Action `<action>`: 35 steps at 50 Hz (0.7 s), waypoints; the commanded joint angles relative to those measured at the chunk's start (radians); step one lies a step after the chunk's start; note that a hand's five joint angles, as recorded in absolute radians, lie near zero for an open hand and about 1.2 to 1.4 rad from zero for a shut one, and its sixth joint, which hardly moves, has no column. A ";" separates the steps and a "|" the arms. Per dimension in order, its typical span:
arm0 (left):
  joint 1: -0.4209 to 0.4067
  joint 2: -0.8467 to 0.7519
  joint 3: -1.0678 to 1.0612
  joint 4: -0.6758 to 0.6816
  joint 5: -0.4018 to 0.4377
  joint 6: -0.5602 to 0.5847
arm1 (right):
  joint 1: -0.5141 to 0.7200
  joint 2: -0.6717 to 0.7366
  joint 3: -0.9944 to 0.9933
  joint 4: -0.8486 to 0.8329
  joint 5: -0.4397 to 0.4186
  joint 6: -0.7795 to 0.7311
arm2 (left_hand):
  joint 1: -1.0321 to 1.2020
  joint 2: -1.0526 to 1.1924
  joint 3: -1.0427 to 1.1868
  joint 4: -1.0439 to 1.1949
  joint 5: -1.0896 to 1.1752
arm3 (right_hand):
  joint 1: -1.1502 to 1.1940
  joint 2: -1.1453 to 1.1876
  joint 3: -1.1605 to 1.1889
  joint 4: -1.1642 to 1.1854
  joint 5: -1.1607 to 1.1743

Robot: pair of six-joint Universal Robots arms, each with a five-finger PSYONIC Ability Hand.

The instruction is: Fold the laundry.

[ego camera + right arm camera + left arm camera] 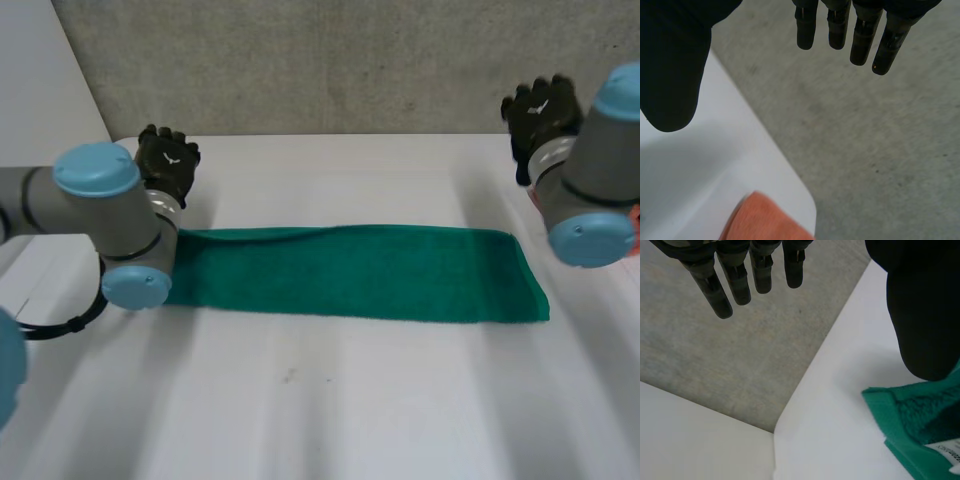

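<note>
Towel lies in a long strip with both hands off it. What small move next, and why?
Probably lower the left hand onto the towel's left end and pinch it. That hand is open, and the left wrist view shows that end right beside its thumb; the right hand, also open, is farther from its end. The strip looks ready for an end-to-end fold.

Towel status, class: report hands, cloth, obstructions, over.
Left hand open by towel, left end. Right hand open, off the towel. Towel flat in a long strip. Orange cloth by right hand.
</note>
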 commanded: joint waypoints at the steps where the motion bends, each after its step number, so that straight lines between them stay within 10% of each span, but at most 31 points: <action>1: 0.005 0.161 -0.223 -0.004 0.080 -0.001 | -0.004 -0.160 0.148 0.091 -0.102 0.048 | -0.017 -0.030 -0.035 -0.028 -0.048 | -0.027 -0.044 -0.038 -0.058 -0.065; 15: 0.052 0.158 -0.338 -0.047 0.140 -0.003 | -0.078 -0.171 0.389 0.300 -0.224 0.100 | 0.010 -0.002 -0.008 -0.001 -0.020 | -0.023 -0.040 -0.034 -0.054 -0.060; 35: 0.060 0.129 -0.384 -0.040 0.137 -0.054 | -0.179 -0.225 0.727 -0.010 -0.310 0.102 | 0.007 -0.005 -0.011 -0.004 -0.023 | 0.414 0.398 0.403 0.384 0.377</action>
